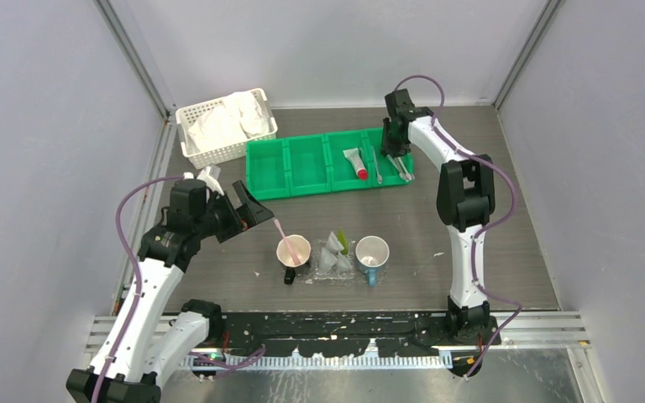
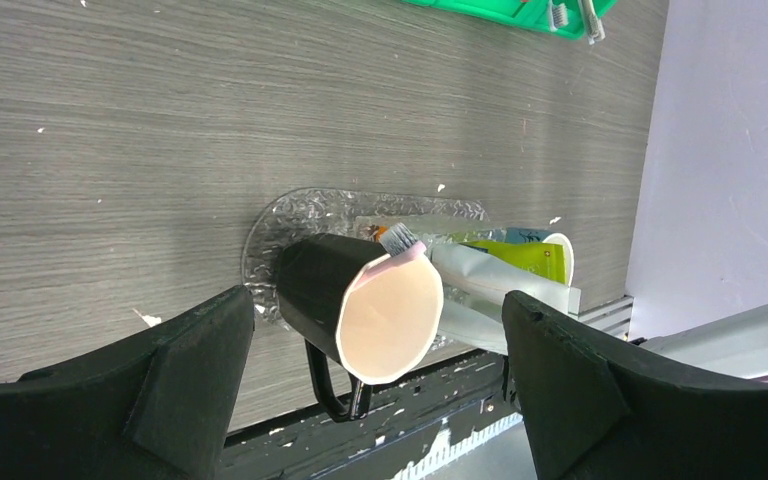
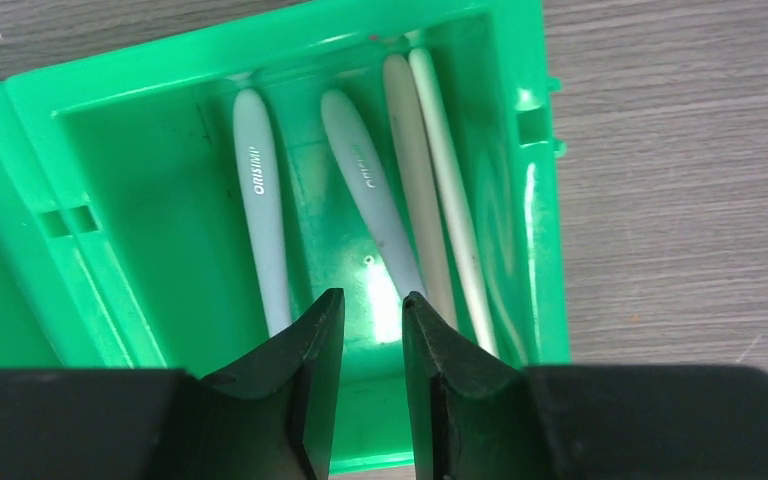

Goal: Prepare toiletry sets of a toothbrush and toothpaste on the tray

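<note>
A pink toothbrush (image 1: 280, 228) leans in a black mug with a pink inside (image 1: 294, 250) on the clear tray (image 1: 315, 277). A white tube and a yellow-green toothpaste tube (image 1: 337, 246) stand between that mug and a white mug (image 1: 372, 250). My left gripper (image 1: 248, 210) is wide open and empty, up and to the left of the black mug (image 2: 360, 310). In its wrist view the brush head (image 2: 398, 238) and the tubes (image 2: 505, 275) show. My right gripper (image 1: 397, 159) hangs over the green bin's right compartment, jaws narrowly open and empty (image 3: 372, 300), above several toothbrush handles (image 3: 370, 200).
The green four-compartment bin (image 1: 290, 189) stands at the back centre with a red-capped tube (image 1: 355, 161) in its third compartment. A white lattice basket (image 1: 186, 151) with white cloths stands at the back left. The grey walls close in on both sides.
</note>
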### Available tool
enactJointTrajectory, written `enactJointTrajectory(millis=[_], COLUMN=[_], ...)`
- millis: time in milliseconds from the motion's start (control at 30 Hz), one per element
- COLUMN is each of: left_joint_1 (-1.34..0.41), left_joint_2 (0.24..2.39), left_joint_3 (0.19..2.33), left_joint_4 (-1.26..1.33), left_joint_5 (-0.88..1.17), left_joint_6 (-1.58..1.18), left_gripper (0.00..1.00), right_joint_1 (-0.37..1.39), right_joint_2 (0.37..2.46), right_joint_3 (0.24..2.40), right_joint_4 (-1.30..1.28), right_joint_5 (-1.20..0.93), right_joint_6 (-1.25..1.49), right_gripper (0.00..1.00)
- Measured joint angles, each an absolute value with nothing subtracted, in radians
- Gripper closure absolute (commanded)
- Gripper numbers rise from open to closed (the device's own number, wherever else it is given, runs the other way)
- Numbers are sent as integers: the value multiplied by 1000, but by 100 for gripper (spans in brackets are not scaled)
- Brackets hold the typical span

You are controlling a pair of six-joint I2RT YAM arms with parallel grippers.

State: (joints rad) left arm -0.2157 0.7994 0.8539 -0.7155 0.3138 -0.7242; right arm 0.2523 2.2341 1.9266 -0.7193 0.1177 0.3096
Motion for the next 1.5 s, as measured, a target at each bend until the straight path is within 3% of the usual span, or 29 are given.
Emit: enactJointTrajectory(millis=[567, 700, 900, 1000, 1500], left_joint_1=[-205, -201, -200, -199, -194], left_joint_2=[805, 806, 809, 812, 818], left_joint_3=[854, 854, 854, 854, 854], left_joint_4=[-715, -715, -712, -710, -707], left_joint_5=[315, 315, 315, 316, 323], left_joint_6=[-720, -719, -717, -717, -718], left_gripper=[5, 5, 5, 5, 5], right_joint_1=[221, 221, 222, 222, 222], right_joint_2=[2286, 2303, 2306, 2306, 2188], right_joint_3=[1998, 2001, 2001, 2000, 1947], right_joint_4=[-762, -775, -782, -781, -778], right_joint_5=[129, 128, 119, 116, 108], right_joint_6=[289, 290, 290, 291, 309], right_gripper=[66, 77, 79, 85, 87])
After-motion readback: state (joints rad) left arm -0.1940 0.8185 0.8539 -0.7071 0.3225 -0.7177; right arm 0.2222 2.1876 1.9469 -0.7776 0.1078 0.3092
